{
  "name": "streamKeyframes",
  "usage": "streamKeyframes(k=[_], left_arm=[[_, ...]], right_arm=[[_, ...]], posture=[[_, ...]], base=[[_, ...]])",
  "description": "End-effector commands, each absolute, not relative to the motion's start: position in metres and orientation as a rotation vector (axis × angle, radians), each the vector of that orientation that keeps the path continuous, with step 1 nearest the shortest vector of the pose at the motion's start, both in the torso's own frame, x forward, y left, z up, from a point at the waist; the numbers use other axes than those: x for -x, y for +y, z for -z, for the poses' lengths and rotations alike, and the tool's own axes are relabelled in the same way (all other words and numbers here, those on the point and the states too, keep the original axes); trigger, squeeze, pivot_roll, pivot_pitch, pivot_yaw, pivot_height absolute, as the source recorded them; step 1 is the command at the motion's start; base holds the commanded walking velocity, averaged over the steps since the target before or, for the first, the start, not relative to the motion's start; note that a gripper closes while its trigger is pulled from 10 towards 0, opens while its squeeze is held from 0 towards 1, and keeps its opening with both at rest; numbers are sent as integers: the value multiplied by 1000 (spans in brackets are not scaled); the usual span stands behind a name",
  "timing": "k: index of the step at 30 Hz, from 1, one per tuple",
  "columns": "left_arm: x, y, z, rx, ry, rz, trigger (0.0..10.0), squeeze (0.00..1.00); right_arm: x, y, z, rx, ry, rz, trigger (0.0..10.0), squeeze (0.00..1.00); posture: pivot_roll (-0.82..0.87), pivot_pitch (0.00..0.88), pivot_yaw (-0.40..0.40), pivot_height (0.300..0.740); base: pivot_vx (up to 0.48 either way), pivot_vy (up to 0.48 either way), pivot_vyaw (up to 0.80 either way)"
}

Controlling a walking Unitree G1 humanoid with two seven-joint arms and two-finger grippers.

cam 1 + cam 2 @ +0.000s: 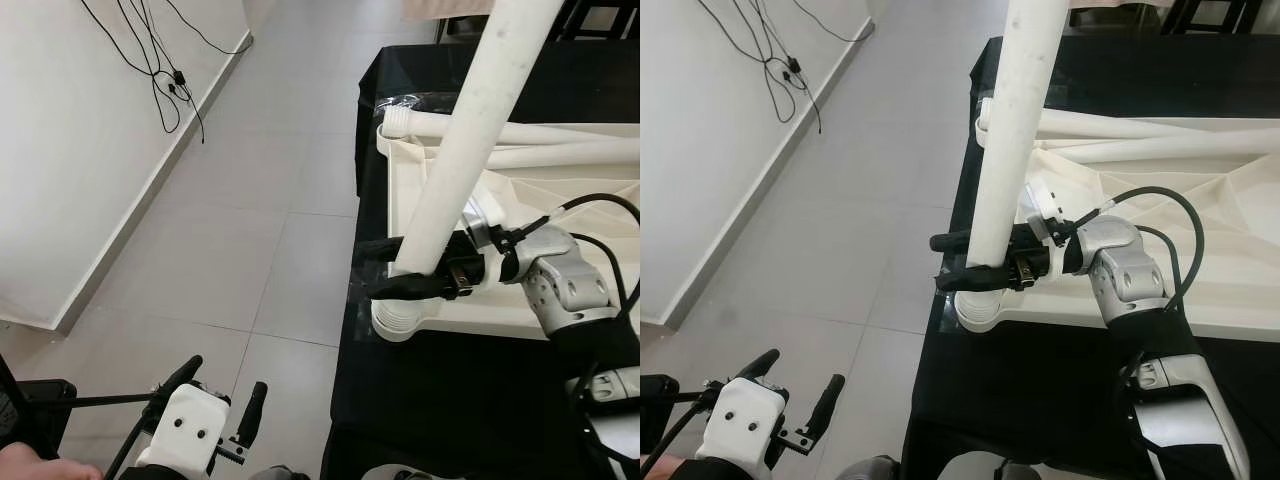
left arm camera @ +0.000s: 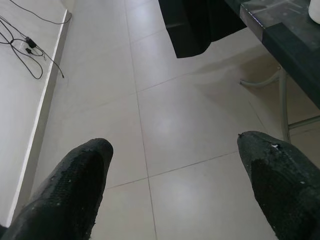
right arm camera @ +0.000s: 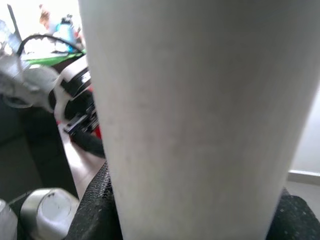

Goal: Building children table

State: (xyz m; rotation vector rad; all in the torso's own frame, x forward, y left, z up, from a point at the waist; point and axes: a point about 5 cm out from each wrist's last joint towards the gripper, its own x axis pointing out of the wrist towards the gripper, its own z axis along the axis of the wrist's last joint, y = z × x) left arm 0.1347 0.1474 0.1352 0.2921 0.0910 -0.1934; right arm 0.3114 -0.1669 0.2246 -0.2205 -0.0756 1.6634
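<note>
White table leg (image 1: 470,150) stands near upright w/ its foot at the round corner socket (image 1: 398,322) of the upturned white tabletop (image 1: 560,300), at the 9 o'clock edge of the black desk (image 1: 450,400). My right fingers (image 1: 415,268) are clenched round it low down, prob to steady it while it seats. Spare legs (image 1: 520,130) lie across the top at 12. My left fingers (image 1: 215,395) hang released over the floor (image 1: 230,180), idle

Right gripper (image 1: 400,268) clamped around white leg (image 1: 470,135); left gripper (image 1: 218,392) low, fingers spread.
</note>
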Motion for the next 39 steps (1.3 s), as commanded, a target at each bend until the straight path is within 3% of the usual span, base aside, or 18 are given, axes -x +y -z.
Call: streamKeyframes(k=[1, 5, 10, 14, 22, 27, 39], left_arm=[[-132, 152, -136, -313, 113, 193, 10000, 0], [-132, 152, -136, -314, 115, 193, 10000, 0], [-132, 152, -135, -312, 116, 193, 10000, 0], [-133, 151, -136, -311, 115, 190, 10000, 0], [-134, 150, -136, -306, 111, 186, 10000, 0], [-134, 150, -136, -303, 110, 186, 10000, 0], [-134, 150, -137, -302, 110, 187, 10000, 0]], right_arm=[[-304, -158, -201, 277, 40, -1724, 10000, 0], [-302, -156, -198, 322, 56, -1743, 10000, 0], [-296, -146, -193, 515, 113, -1813, 10000, 0], [-297, -145, -197, 520, 111, -1818, 10000, 0], [-304, -141, -207, 389, 91, -1788, 10000, 0], [-315, -137, -202, 300, 96, -1617, 10000, 0], [-306, -140, -176, 226, 118, -1367, 10000, 0]], posture=[[136, 230, 109, 740], [136, 230, 109, 740], [131, 232, 105, 740], [129, 233, 101, 740], [122, 236, 95, 740], [117, 238, 94, 740], [105, 243, 96, 740]], base=[[0, 0, 0], [0, 0, 0], [0, 0, 0], [0, 0, 0], [0, 0, 0], [0, 0, 0], [0, 0, 0]])
